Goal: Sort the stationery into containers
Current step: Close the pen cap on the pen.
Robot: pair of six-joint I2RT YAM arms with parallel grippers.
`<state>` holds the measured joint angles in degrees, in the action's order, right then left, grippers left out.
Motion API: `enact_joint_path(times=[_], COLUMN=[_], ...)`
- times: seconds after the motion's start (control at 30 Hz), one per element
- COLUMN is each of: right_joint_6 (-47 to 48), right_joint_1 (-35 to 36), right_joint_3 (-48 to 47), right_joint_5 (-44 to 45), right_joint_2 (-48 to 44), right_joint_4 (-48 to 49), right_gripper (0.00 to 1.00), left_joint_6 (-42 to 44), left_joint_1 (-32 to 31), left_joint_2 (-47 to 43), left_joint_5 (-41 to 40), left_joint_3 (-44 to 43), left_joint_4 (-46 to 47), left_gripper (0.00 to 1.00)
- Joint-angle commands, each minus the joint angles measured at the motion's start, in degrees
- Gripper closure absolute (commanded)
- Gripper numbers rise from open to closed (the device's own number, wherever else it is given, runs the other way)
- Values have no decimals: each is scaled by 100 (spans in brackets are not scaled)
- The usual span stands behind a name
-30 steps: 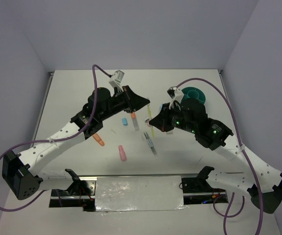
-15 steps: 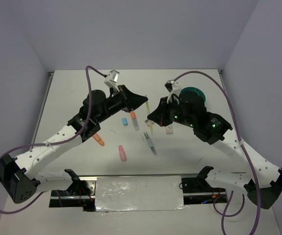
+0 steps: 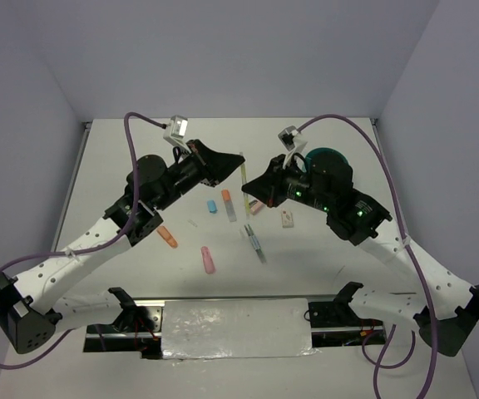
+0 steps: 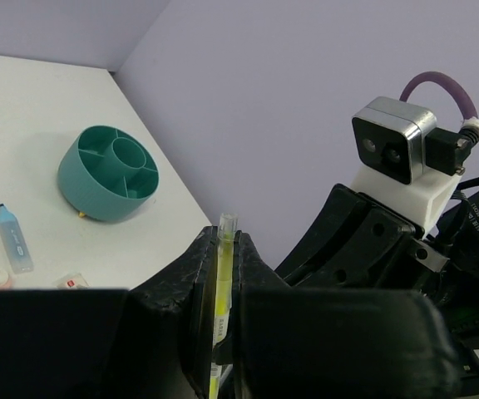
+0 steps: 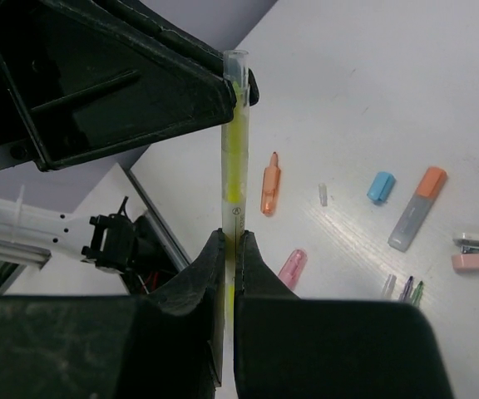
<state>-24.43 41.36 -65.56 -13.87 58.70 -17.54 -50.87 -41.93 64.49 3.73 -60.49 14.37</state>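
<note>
- Well, the yellow pen (image 3: 244, 176) is up in the air over the middle of the table (image 3: 323, 258).
- The left gripper (image 4: 221, 258) is pinched tight on the pen near one end.
- The right gripper (image 5: 230, 249) is pinched tight on the same pen, further along it. So both grippers hold one pen between them.
- The teal organiser (image 4: 108, 172) sits on the table at the far right. In the top view the right arm hides part of it.
- The organiser is round. It has a small round cup in the middle, and thin walls split the ring around it into compartments. The compartments that the left wrist view looks into show only teal inside.
- A blue highlighter (image 4: 13, 238) lies flat on the table near the organiser, not touching it.
- More things lie on the table below the pen:
  - an orange-capped highlighter (image 3: 228, 204) with a small blue cap (image 3: 211, 205) just beside it
  - a bunch of thin pens (image 3: 254, 243)
  - a pink highlighter (image 3: 209, 259)
  - an orange highlighter (image 3: 167, 238), further left
  - a white eraser (image 3: 287, 219), to the right
- The table is white, and the walls (image 3: 223, 58) around it are pale purple.
</note>
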Motion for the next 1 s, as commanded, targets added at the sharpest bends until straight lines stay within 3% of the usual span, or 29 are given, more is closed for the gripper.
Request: enact_joint_path(times=[0.0,0.33,0.67,0.77,0.87,0.97], right_joint_6=[314,869,1168,1168,1291,1248], right_joint_1=[-102,-576,-718,-682,-568,-384], right_joint_3=[-527,-2038,-2523,-2261,-1760,-1224], right_joint_5=[279,122,-598,-1019,-1336,-1382], right_joint_2=[106,669,1012,995,855,679], right_joint_4=[1421,788,805,927,945,919], right_gripper=[100,100,100,100,100,100], left_joint_6=[139,631,684,745,973,1307], left_joint_1=[-236,-614,-685,-693,-685,-685], left_joint_2=[2,-129,-340,-402,-245,36], left_joint_5=[708,849,998,710,69,-82], left_joint_3=[116,335,591,311,-793,-1516], left_joint_4=[-496,-883,-1340,-1673,-2183,-2464], left_gripper=[100,100,100,100,100,100])
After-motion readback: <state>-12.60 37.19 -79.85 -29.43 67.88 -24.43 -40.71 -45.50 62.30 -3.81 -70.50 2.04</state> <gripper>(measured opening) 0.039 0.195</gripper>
